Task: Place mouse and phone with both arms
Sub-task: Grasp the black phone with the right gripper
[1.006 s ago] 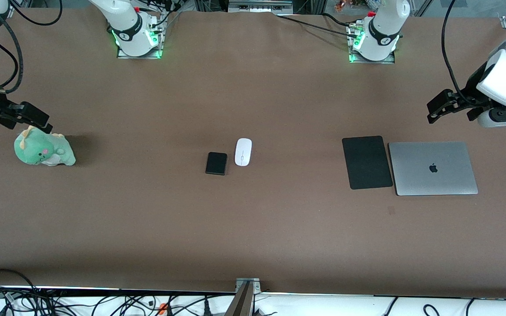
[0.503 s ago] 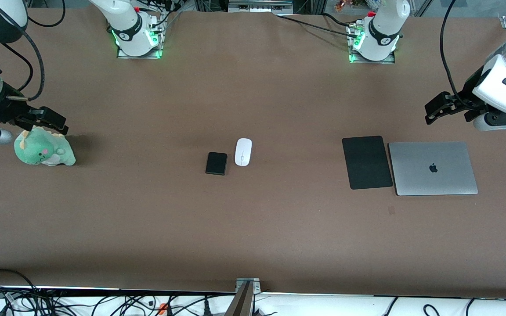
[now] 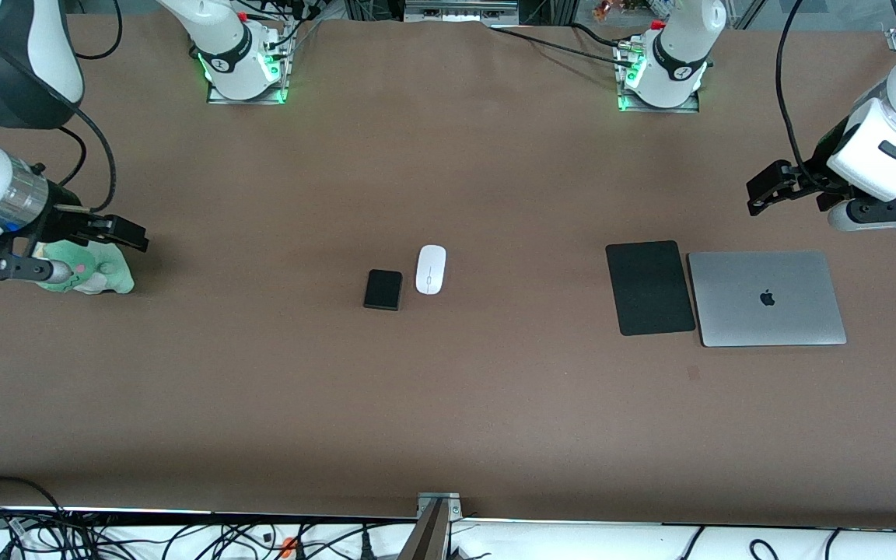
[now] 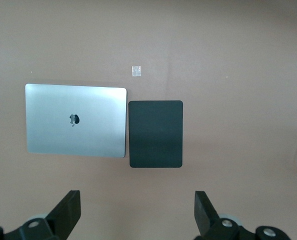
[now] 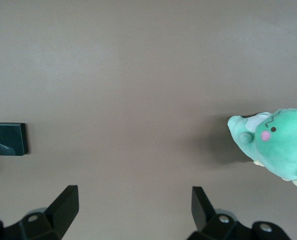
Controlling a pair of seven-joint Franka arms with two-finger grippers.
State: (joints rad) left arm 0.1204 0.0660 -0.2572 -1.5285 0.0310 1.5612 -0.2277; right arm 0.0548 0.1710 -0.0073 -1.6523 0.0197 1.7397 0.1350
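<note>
At mid-desk (image 3: 448, 404) I see the mouse (image 3: 431, 269) touching-close beside the phone (image 3: 383, 289), at its 2 o'clock; both lie well apart from my released left claw (image 3: 759, 194) and released right claw (image 3: 133, 236).

A robotics lab — two arm bases (image 3: 242, 66) bolted to a brown-covered table (image 3: 448, 412), cables (image 3: 183, 537) along its edge.

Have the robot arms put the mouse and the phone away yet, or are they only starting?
Only starting. Nothing looks placed: the small white oval mouse and the small black slab phone lie side by side mid-table, untouched. In hand: nothing. The right gripper hangs open over the green plush toy; the left gripper is open above the table near the silver laptop. Both pickups remain.
</note>
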